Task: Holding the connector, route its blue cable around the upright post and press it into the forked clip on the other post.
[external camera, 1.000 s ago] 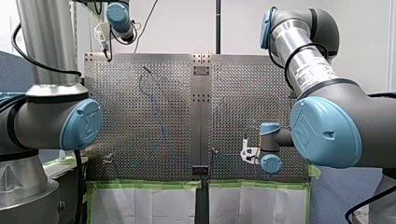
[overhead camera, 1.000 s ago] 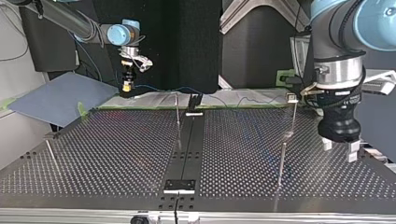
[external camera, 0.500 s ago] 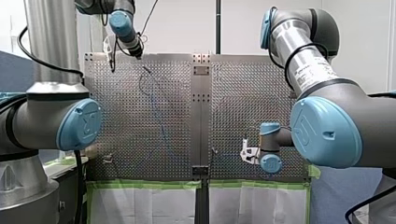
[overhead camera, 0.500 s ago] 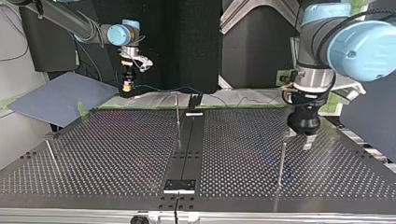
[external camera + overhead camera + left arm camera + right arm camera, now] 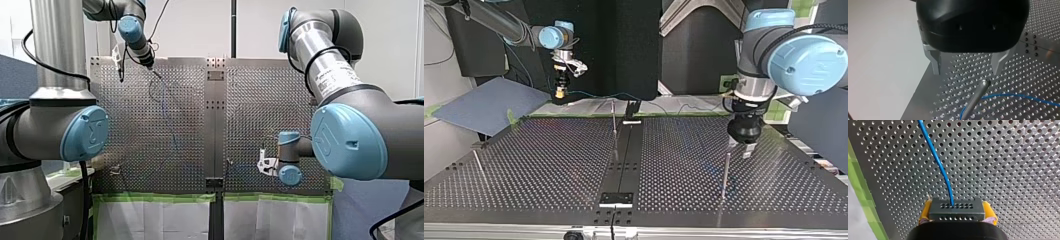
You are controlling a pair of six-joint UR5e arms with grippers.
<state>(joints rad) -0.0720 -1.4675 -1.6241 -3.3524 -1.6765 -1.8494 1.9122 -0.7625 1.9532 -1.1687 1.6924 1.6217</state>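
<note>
- Two hands, two states: my right hand (image 5: 956, 213) pinches the connector (image 5: 956, 208) between its yellow pads (image 5: 926, 210). My left hand (image 5: 966, 65) is spread wide and holds nothing.
- In the front view, the connector sits low over the bench (image 5: 549, 165), close to its green-taped edge.
- The blue cable (image 5: 936, 161) leaves the connector's face and runs across the perforated plate. It bends beside the shaft of the upright post (image 5: 976, 96) under my left hand.
- I judge the cable thin, light and limp. It should follow a pull but buckle if pushed, and slack will sag onto the plate.
- The connector looks like a small rigid block, the sound place to hold. The pads sit on its two flanks.
- My left hand's metal fingers (image 5: 936, 62) flank the post's tip closely. The post is slender, so a sideways nudge could bend it.
- The middle of the bench gives open room, but another thin post (image 5: 614, 120) stands there.
- I cannot make out which post carries the forked clip.
</note>
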